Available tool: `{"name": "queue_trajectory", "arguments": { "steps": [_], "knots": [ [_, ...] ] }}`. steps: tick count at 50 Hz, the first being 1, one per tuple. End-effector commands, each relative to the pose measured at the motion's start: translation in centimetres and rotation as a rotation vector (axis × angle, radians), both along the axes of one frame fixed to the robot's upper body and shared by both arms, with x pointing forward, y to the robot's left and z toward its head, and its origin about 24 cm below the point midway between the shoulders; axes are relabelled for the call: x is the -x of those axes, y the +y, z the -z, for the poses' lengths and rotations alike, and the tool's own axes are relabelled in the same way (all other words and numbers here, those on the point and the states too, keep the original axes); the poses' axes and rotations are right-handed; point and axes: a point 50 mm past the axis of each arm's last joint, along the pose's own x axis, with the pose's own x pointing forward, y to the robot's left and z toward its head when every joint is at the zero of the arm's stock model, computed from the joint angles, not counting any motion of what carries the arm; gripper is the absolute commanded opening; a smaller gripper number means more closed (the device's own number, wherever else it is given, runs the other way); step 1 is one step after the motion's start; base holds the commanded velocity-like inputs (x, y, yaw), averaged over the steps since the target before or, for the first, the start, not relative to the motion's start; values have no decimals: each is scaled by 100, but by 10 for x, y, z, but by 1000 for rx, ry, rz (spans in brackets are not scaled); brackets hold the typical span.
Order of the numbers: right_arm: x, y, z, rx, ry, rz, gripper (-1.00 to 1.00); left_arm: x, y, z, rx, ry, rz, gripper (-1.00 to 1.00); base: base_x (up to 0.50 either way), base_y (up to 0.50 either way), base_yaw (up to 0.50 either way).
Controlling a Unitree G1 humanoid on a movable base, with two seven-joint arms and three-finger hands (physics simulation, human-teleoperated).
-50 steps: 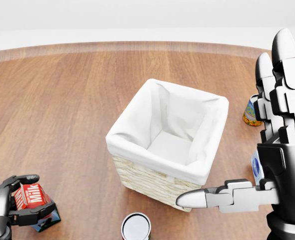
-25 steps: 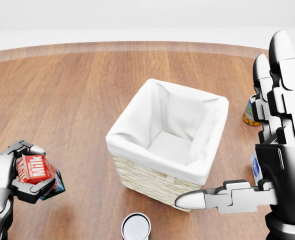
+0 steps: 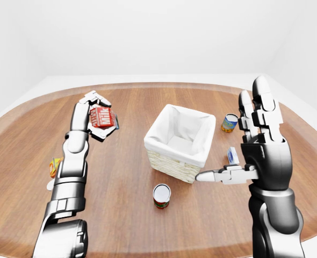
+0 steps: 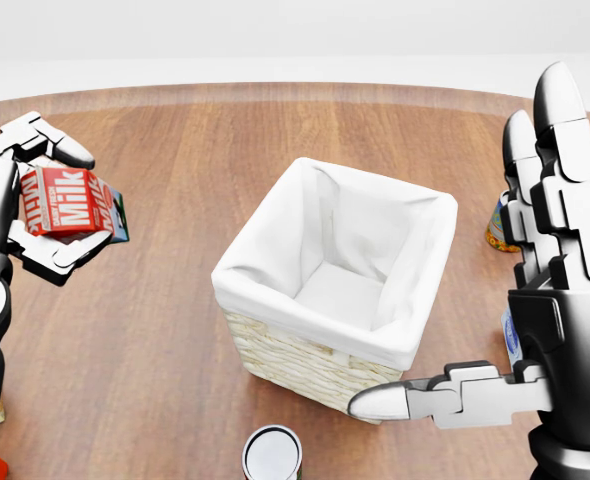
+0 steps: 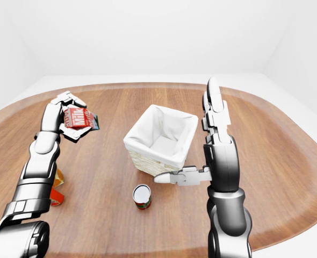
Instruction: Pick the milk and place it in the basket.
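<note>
Milk [image 4: 67,201] in L hand [image 4: 30,205], airborne

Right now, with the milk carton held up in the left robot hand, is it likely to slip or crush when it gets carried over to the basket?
The milk carton looks boxy and flat-sided, so the left robot hand, closed round it, probably holds firm. It seems small and likely light. If it is cardboard, hard squeezing might dent it. Dropped into the basket, its flat faces should keep it from rolling.
</note>
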Motion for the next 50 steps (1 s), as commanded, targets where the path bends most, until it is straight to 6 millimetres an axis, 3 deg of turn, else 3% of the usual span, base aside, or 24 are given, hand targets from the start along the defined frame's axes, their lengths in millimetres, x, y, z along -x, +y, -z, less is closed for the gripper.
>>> {"name": "queue_trajectory", "arguments": {
  "steps": [1,16,41,50],
  "knots": [
    [0,-1,0,-1,-2,1,100,-10,-16,-43,22,-127,54,-100,0,0,0],
    [0,0,2,-2,8,0,100,-16,-35,-35,10,-112,101,-100,0,0,0],
    [-1,-1,2,-3,12,0,100,-10,-80,-58,-20,-156,219,-100,0,0,0],
    [0,0,1,-2,7,-1,100,-8,-95,-56,-46,-159,256,-100,0,0,0]
  ]
}}
